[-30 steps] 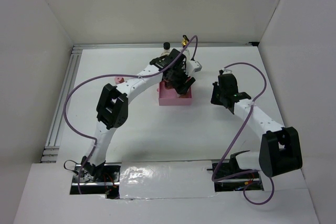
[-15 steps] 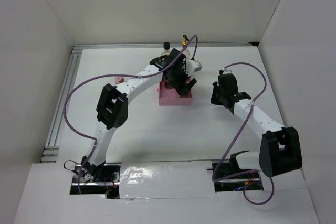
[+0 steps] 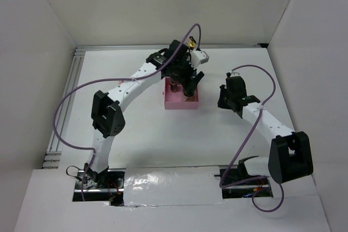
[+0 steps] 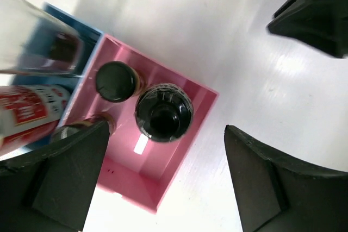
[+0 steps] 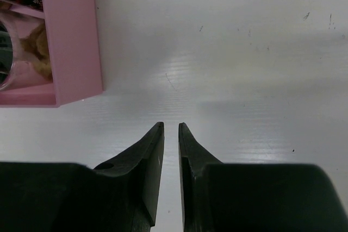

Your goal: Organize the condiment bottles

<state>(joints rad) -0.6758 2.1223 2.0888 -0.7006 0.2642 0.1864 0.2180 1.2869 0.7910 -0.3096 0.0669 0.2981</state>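
Note:
My left gripper (image 4: 163, 186) is open and empty, its jaws wide apart above the near corner of the pink tray (image 4: 179, 150); it also shows in the top view (image 3: 189, 87). In the tray stand a ribbed dark-capped spice jar (image 4: 163, 112) and a smaller dark-capped jar (image 4: 116, 81). A third jar (image 4: 87, 123) is half hidden by my left finger. A tall clear bottle (image 4: 32, 42) and a red-labelled bottle (image 4: 27, 111) are at the blue end. The gold cap (image 3: 191, 42) shows in the top view. My right gripper (image 5: 171, 134) is shut and empty over the bare table.
The pink tray (image 3: 179, 103) sits mid-table at the back, under my left wrist. My right gripper (image 3: 224, 101) hovers just right of it, and the tray's corner (image 5: 76, 42) shows in the right wrist view. White walls enclose the table; a rail runs along the left edge.
My left arm has swung: its elbow moved left and its wrist rose over the tray. It now hides the pink-capped jar and the black cap. The right arm has not moved.

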